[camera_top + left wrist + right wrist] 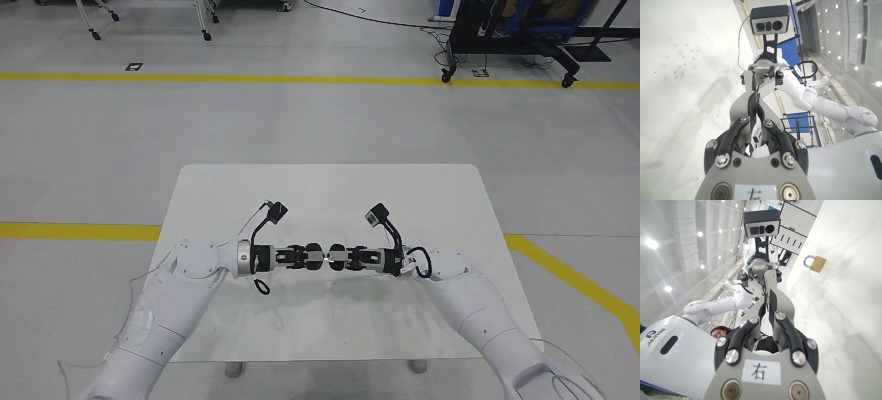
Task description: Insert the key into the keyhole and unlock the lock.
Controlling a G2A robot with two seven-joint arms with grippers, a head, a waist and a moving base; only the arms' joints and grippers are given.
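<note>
Brass padlock with a silver U-shaped shackle (814, 263): lies flat on the white rectangular surface (330, 190), shackle seated in the body, near the left arm's wrist and apart from both tools. Left arm: elbow bent outward, forearm level, reaching inward over the middle of the surface and held above it. Left tool (756, 98): black ribbed pads clenched together at the tips; whether anything is pinched between them cannot be told. Right arm: mirrored pose, forearm level, reaching inward to meet the left. Right tool (767, 296): pads likewise clenched at the tips, the gap between them too narrow to show any contents. Relation of the tools: tip to tip in one line, left tool (320, 255) and right tool (336, 257) meeting above the surface's centre. Key: position cannot be made out. Small dark ring-shaped item (262, 286): a loop of the left arm's own black cable, hanging from its wrist above the surface.
</note>
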